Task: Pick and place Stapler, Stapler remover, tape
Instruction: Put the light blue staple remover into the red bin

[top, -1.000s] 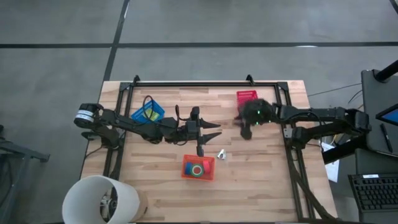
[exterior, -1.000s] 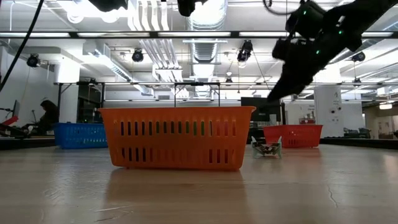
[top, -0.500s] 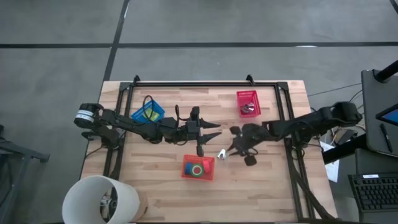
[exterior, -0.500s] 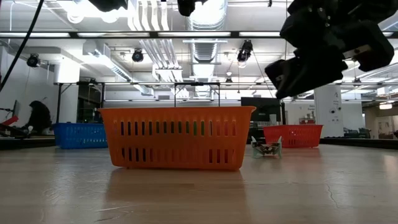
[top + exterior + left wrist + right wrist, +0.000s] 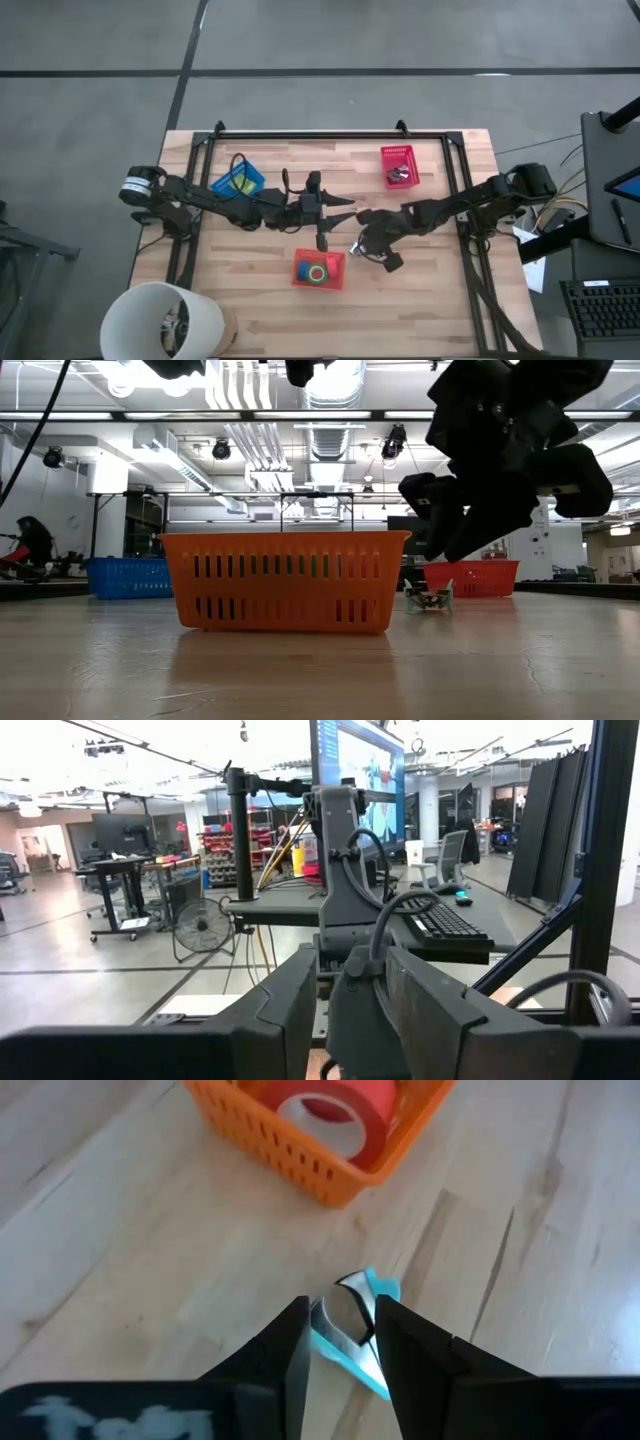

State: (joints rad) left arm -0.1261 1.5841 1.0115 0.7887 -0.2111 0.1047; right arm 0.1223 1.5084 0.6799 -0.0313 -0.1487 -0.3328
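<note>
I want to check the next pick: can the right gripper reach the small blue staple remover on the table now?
Probably yes. The right gripper hangs just over the staple remover, which lies alone on bare wood beside the orange basket; nothing blocks it.

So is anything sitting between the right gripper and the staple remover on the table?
Nothing visible. The right gripper hangs just above the staple remover, its fingers either side of it, with only bare table around. The orange basket stands off to one side, apart from it.
</note>
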